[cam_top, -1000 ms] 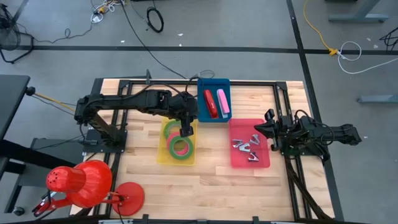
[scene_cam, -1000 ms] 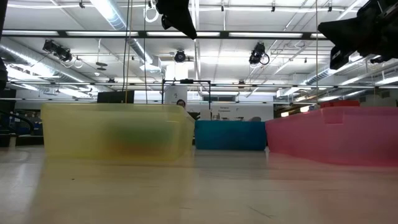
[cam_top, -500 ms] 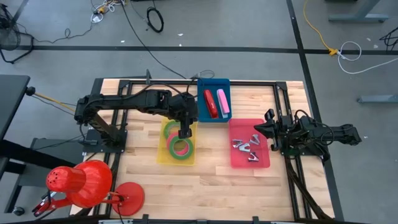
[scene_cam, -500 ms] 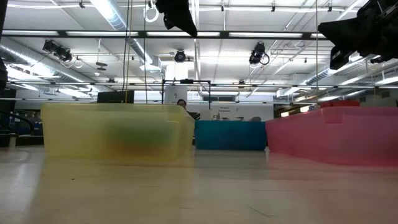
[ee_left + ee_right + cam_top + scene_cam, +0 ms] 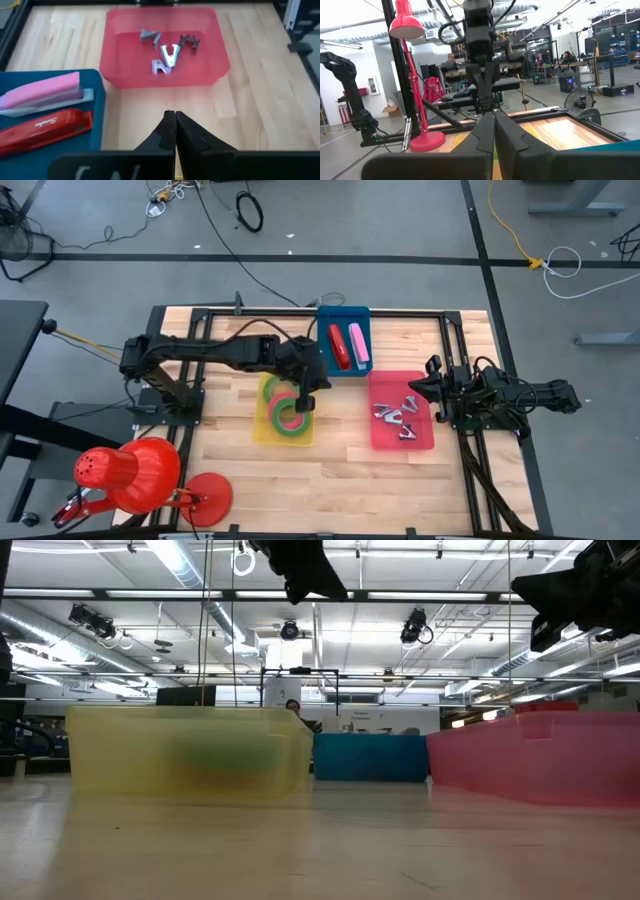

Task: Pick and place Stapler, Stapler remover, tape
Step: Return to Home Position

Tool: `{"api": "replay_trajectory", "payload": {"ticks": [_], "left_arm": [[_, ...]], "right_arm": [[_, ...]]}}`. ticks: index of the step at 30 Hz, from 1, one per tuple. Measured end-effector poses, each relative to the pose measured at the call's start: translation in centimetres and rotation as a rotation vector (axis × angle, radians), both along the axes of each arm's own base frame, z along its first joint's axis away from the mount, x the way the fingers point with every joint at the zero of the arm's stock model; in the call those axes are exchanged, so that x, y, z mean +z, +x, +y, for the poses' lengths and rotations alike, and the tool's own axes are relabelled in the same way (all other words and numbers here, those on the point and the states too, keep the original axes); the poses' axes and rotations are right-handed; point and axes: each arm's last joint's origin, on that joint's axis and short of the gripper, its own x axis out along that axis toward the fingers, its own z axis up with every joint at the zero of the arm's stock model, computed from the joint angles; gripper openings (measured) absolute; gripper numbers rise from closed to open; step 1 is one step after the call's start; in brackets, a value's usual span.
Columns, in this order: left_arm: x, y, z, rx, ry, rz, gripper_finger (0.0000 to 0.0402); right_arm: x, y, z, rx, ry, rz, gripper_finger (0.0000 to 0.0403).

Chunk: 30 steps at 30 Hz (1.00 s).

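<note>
My left gripper [image 5: 307,401] is shut and empty, up above the right rim of the yellow bin [image 5: 262,425], which holds green and pink tape rolls [image 5: 290,418]. Its wrist view [image 5: 171,116] looks toward the pink bin [image 5: 112,45] with several metal staple removers [image 5: 166,54] and the blue bin [image 5: 98,107] with a red stapler [image 5: 42,129] and a pink stapler [image 5: 42,90]. My right gripper [image 5: 424,387] is shut and empty at the pink bin's right edge [image 5: 432,415].
A red desk lamp [image 5: 140,475] stands at the table's near left corner. A black frame [image 5: 400,313] runs round the table's far and side edges. Bare wood lies in front of the bins [image 5: 340,480].
My left gripper has gone a little toward the table's right edge, from over the yellow bin's middle to over its right rim, and has turned about. It stays shut. Nothing in the bins has moved.
</note>
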Motion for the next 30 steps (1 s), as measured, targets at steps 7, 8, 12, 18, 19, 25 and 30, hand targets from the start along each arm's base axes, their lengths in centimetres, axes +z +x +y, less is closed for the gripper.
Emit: {"api": "replay_trajectory", "payload": {"ticks": [7,8,12,18,19,25,30], "left_arm": [[-4.0,-1.1,-1.1,-0.086,-0.024,0.026,0.0003],[-4.2,-1.5,-1.2,-0.098,-0.035,-0.014,0.0003],[-5.1,-3.6,-1.4,-0.098,-0.057,-0.13,0.0002],[-6.7,-7.9,-1.4,-0.087,-0.044,-0.258,0.0002],[-7.1,-8.6,-1.3,-0.087,-0.044,-0.264,0.0002],[-9.7,-13.0,-1.4,-0.088,-0.041,-0.323,0.0002],[-11.8,-16.5,-1.4,-0.096,-0.039,-0.409,0.0002]], "right_arm": [[0.0,0.0,0.0,0.0,0.0,0.0,0.0016],[0.0,0.0,0.0,0.0,0.001,0.0,0.0016],[0.0,0.0,0.0,0.0,0.002,0.001,0.0016],[0.0,0.0,0.0,0.0,0.001,0.002,0.0016],[0.0,0.0,0.0,0.0,0.001,0.002,0.0016],[0.0,0.0,0.0,0.0,0.001,0.002,0.0016],[0.0,0.0,0.0,0.0,0.001,0.001,0.0016]]}}
